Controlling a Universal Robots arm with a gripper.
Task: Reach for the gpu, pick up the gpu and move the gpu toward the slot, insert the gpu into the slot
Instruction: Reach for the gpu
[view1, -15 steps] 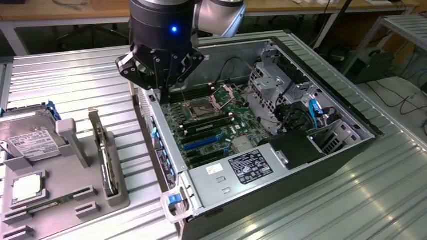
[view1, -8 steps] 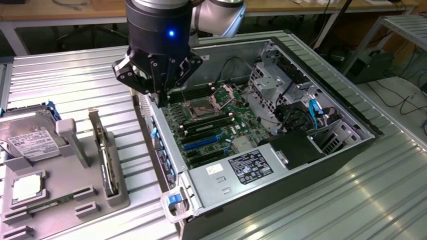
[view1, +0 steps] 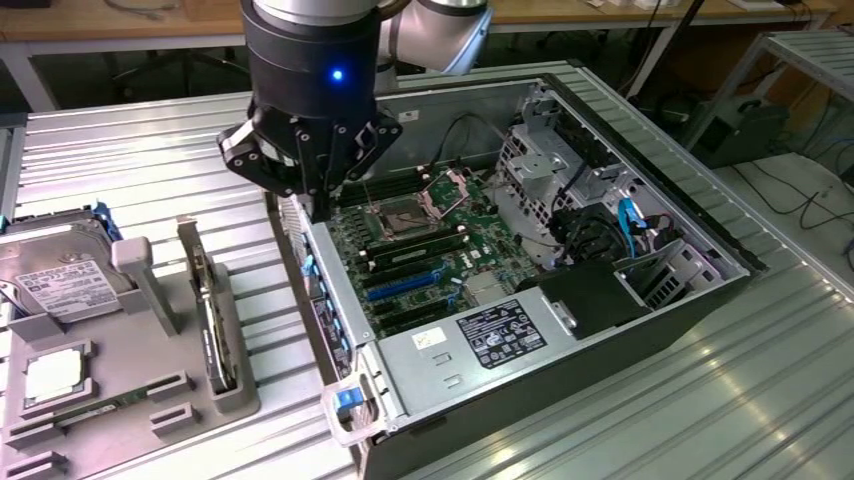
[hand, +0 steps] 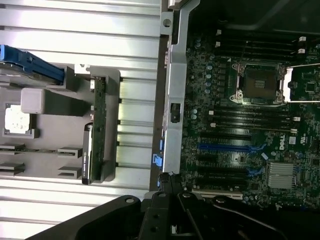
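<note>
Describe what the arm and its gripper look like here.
The arm has a silver tube, rounded pale grey joint caps and a black cylindrical wrist with a small blue light. The gripper is black, built of angular linkage bars with visible bolt heads.

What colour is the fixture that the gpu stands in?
Grey; the fixture holding the gpu shows best in the exterior view.

Ext. view: high up, angled down over table (view1: 147, 160) & open PC case (view1: 587, 410), mid-range. Wrist view: close, looking straight down; both share motherboard (hand: 240, 165) & gray tray (hand: 55, 125).
</note>
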